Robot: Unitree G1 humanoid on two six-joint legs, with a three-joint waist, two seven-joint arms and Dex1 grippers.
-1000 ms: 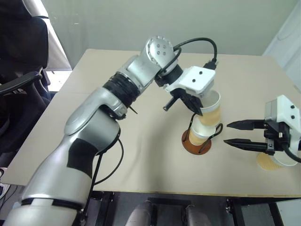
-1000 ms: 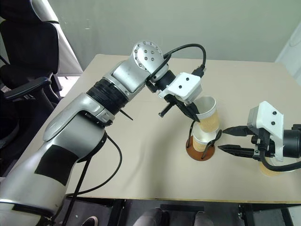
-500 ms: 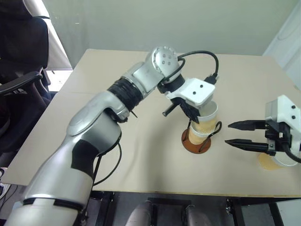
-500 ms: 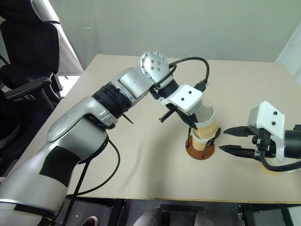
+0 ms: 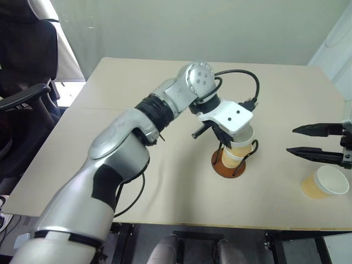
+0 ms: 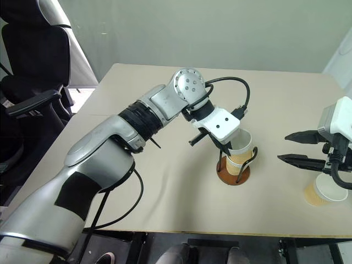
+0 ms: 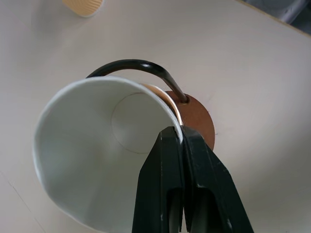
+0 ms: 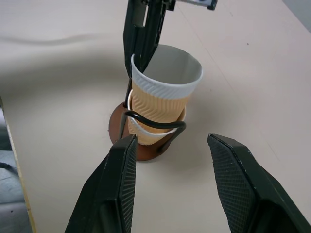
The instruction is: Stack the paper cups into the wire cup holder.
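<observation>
Over the wire holder (image 6: 234, 171), the left hand (image 8: 143, 46) pinches a cup (image 8: 163, 99) rim, seated upright; releasing shouldn't tip it. Beside the holder, the right hand (image 5: 312, 141) gapes empty above a spare cup (image 5: 324, 183) on the counter (image 5: 165, 181).

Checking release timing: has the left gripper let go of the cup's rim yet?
No, the left gripper is shut on the rim of the top cup, which sits nested in the cup in the wire cup holder.

Head views high (wrists close), table (image 5: 165, 187) shared.
</observation>
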